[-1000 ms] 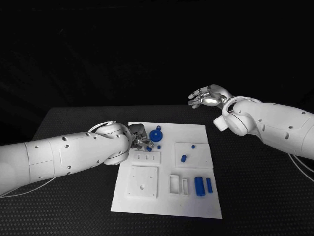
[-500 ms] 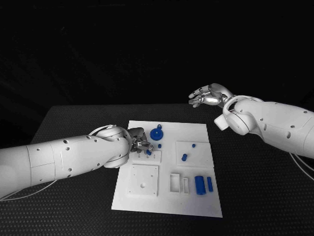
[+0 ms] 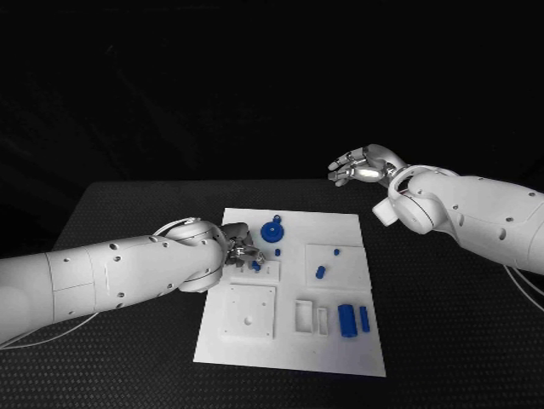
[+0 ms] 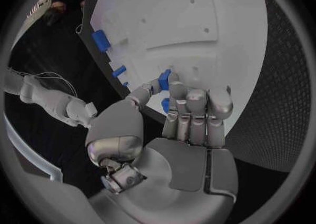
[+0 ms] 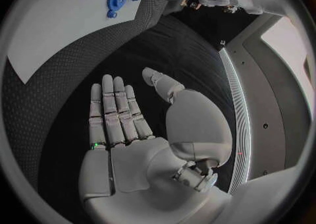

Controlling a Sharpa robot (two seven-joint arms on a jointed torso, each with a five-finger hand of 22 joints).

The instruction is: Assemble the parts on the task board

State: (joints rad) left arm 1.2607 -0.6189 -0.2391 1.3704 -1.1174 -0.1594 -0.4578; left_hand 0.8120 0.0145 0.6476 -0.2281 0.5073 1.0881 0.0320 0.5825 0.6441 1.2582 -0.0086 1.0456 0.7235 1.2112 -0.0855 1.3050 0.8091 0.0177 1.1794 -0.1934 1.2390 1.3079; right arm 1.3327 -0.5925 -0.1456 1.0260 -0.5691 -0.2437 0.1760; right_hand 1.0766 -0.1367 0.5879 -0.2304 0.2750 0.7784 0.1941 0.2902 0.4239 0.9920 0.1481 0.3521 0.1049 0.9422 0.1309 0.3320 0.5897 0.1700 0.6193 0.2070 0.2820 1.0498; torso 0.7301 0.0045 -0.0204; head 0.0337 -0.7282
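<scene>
Tabletop [image 3: 124,213]: black, carries the task board.
Task board [image 3: 346,349]: white plate mid-tabletop, no readable writing.
Right hand [image 3: 363,164]: raised beyond the board, fingers [image 5: 113,108] spread, holding nothing.
Left hand [image 3: 240,248]: over the board's left part, fingers [image 4: 173,84] pinching a small blue part [image 4: 163,79].
Blue gear [image 3: 271,232]: on the board's far edge.

The left hand [image 3: 238,250] covered part of the flat white task board [image 3: 346,349], and the small blue part [image 4: 164,79] at its fingertips was partly hidden; whether it was pinched or merely touched was unclear.
</scene>
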